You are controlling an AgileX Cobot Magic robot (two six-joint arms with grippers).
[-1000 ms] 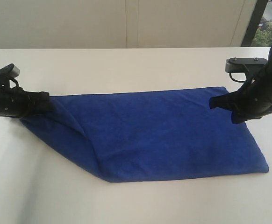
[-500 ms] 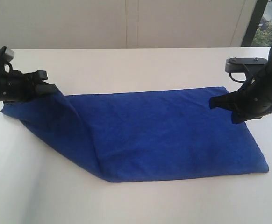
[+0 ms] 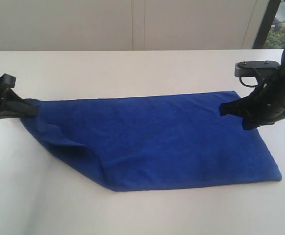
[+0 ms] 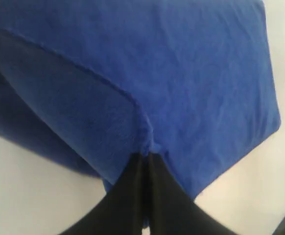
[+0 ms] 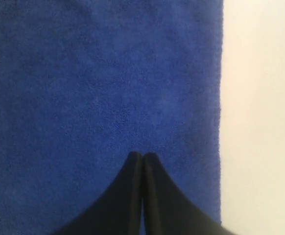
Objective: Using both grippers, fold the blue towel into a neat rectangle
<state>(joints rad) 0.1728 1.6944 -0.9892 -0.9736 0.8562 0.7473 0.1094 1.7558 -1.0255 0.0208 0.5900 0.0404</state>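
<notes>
Change over the last second: left tool (image 3: 33,111) goes from standing part open at the left corner of the blue towel (image 3: 172,139), to clamped with the corner lifted, to its present place further out at the left edge of the frame. Its jaws are pressed together on the corner. The left end, bunched and raised half a second ago, is now drawn out low toward the left. A diagonal fold remains at lower left. Right tool (image 3: 222,108) has not moved; it sits at the upper right corner of the cloth with its jaws together.

Reading: the cloth is being tensioned between the two ends, to spread it flat rather than to fold it. Towel lies spread across the middle of the white desk (image 3: 132,68) as a slanted strip, not yet a rectangle.

View comparison: left wrist view shows cloth puckered right at the closed tips (image 4: 145,155), which confirms the pinch; exterior view cannot. Right wrist view shows closed tips (image 5: 141,155) over flat cloth near its hem; whether any cloth is caught there I cannot tell
</notes>
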